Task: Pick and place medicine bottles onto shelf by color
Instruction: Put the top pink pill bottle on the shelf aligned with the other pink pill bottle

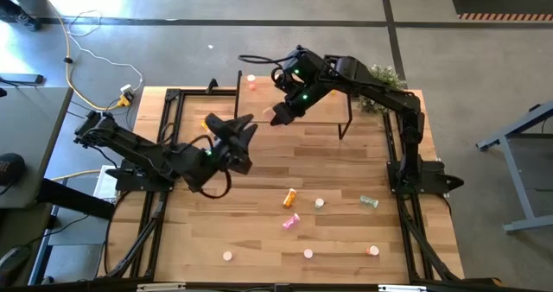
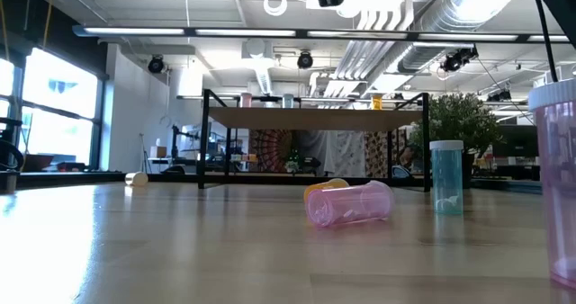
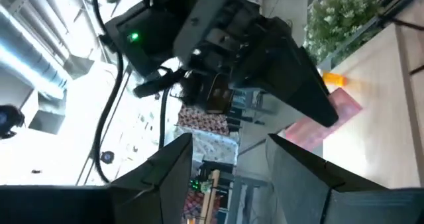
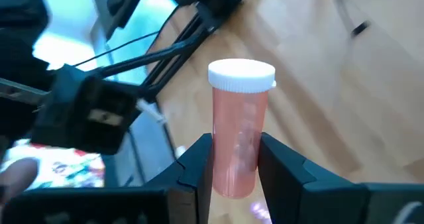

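right gripper clamped on a pink-orange medicine bottle with white cap, fingers squeezing its lower body, cap end sticking out past the tips. in the high view this gripper is over the shelf zone near the table's far edge; the held bottle can't be made out there. a red bottle stands on the shelf's far left part. low view shows the shelf on thin black legs with a few small bottles on top, colours hard to tell.

left gripper empty, fingers parted a moderate way, nothing between them; it points up toward the right arm. in the high view it sits mid-table, just left of the shelf's near edge.

loose bottles on the tabletop toward the near edge: an orange bottle lying down, a pink bottle lying just nearer than it, a green bottle on its side toward the right edge, plus four upright ones seen as white caps, one beside the orange bottle and three along the near edge. low view: the pink bottle lies in front of the orange one, and a teal-green bottle appears upright to the right of them. potted plant at far right corner.
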